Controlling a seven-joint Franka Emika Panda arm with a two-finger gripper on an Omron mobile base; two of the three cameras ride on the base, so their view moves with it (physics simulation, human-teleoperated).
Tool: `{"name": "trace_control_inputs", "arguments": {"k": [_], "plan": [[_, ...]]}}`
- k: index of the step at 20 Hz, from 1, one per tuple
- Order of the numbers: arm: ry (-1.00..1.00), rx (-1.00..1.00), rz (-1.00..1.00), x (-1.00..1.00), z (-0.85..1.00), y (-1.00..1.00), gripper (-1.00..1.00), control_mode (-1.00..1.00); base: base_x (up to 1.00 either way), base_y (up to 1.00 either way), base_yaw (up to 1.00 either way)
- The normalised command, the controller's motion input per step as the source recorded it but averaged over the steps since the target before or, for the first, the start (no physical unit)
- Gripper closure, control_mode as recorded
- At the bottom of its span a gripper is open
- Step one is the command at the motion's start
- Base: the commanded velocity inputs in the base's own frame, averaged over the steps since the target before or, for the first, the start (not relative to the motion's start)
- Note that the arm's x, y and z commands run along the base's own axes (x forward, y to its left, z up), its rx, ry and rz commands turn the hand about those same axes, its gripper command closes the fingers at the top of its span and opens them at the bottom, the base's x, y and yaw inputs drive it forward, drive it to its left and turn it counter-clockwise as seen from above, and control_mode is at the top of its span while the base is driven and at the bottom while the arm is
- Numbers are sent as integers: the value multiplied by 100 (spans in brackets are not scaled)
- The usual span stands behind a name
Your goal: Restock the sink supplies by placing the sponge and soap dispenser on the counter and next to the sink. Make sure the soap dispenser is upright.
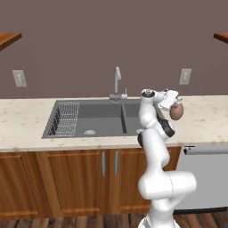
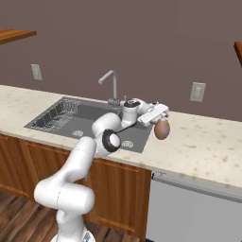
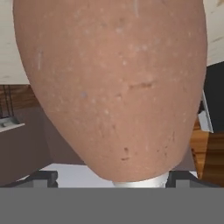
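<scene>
Kitchen w/ a brown-purple wall, two pale outlets on it, and a long beige speckled counter (image 1: 26, 122) over brown wooden cabinets (image 1: 67, 178). A white appliance front (image 1: 207, 178) sits under the counter to the right of the cabinets. Set into the counter we see the dark grey double-basin sink (image 1: 100, 116), slim chrome faucet (image 1: 117, 84) at its back edge, wire dish rack (image 1: 64, 118) in the left basin.

The arm reaches up and over the sink's right end. The gripper (image 1: 174, 104) is at the counter just right of the sink, w/ the soap dispenser (image 1: 176, 112) at its fingertips. In both base views the reddish-brown bottle looks to be just above or on the counter; we can't tell if it touches. It's roughly upright, maybe a bit tilted.

In the hand view the soap dispenser (image 3: 113, 87) is right up against the camera, pale pump end near the bottom, dark finger tips (image 3: 41, 177) spread wide to each side at the lower corners. So jaws look parted, approx. at full spread, holding the bottle by its pump end.
</scene>
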Motion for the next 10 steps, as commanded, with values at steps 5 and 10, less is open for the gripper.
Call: {"name": "trace_control_inputs", "arguments": {"k": [5, 10], "plan": [[0, 0, 0, 20, 0, 28, -100, -100, 0, 0, 0], [-5, 2, 0, 33, 0, 25, -100, -100, 0, 0, 0]]}}
